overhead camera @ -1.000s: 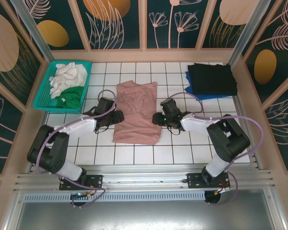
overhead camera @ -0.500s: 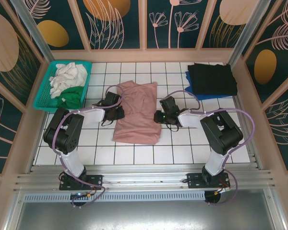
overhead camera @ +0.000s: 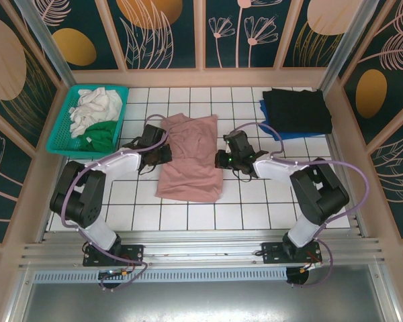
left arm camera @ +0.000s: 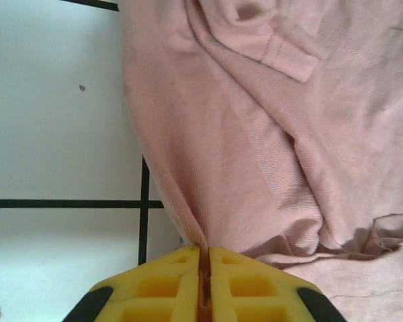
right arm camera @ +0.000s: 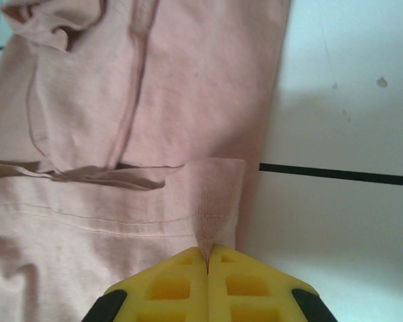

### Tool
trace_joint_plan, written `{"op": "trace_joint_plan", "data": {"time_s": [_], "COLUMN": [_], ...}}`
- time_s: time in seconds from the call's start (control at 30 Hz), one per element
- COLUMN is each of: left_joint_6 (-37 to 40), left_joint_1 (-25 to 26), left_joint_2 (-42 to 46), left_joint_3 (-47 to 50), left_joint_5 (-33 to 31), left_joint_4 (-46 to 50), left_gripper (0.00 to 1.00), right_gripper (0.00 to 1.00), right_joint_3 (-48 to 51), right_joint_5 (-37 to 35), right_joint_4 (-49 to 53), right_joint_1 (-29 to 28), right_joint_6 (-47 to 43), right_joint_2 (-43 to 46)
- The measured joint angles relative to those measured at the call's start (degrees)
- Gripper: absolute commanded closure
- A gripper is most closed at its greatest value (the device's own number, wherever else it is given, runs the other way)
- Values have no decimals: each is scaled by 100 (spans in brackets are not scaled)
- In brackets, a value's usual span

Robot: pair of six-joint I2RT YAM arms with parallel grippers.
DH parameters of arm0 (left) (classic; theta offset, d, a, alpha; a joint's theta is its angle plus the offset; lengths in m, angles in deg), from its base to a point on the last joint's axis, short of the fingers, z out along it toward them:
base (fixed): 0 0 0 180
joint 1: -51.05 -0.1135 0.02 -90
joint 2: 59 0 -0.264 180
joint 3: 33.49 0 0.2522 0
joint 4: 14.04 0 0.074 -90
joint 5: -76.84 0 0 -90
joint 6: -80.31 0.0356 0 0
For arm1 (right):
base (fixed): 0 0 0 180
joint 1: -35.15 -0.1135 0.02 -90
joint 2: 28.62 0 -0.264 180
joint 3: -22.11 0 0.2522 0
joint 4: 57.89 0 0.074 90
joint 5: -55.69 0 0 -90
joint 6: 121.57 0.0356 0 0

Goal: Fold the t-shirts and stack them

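Note:
A dusty-pink t-shirt (overhead camera: 190, 159) lies partly folded on the white tiled table (overhead camera: 255, 208), between my two arms. My left gripper (overhead camera: 165, 153) is shut on the shirt's left edge; in the left wrist view its yellow fingers (left arm camera: 168, 288) pinch a fold of pink cloth (left arm camera: 255, 134). My right gripper (overhead camera: 219, 159) is shut on the shirt's right edge, and a peak of pink hem (right arm camera: 211, 201) is drawn into its yellow fingers (right arm camera: 245, 285). A folded black t-shirt (overhead camera: 297, 109) lies on a blue one (overhead camera: 275, 131) at the back right. White (overhead camera: 94, 106) and green (overhead camera: 101, 134) t-shirts sit in the basket.
The teal lattice basket (overhead camera: 62, 137) stands at the back left. Patterned panel walls with wooden frames close in the table on three sides. Bare tiles (overhead camera: 255, 208) lie in front of the pink shirt.
Both grippers have moved in and back along the pink shirt's side edges and closed on the cloth. The shirt's edges are now pinched and slightly gathered.

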Motion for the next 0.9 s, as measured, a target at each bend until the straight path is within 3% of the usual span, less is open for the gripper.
{"op": "trace_joint_plan", "data": {"time_s": [0.13, 0.27, 0.4, 0.57, 0.67, 0.9], "left_joint_6": [-15, -48, -35, 17, 35, 42], "left_joint_1": [0, 0, 0, 0, 0, 0], "left_joint_2": [92, 48, -168, -455, -490, -476], "left_joint_3": [149, 232, 232, 229, 144, 116], "left_joint_5": [-81, -151, -177, -267, -350, -472], "left_joint_4": [48, 103, 96, 94, 105, 236], "left_gripper": [57, 56, 67, 67, 85, 100], "right_gripper": [100, 100, 100, 100, 100, 100], "right_joint_3": [0, 0, 0, 0, 0, 0], "right_joint_5": [39, 44, 42, 37, 37, 37], "right_joint_4": [-68, -105, -120, -114, -114, -114], "right_joint_1": [-48, -59, -59, -59, -59, -59], "right_joint_6": [0, 0, 0, 0, 0, 0], "right_joint_2": [120, 96, -26, -76, -76, -76]}}
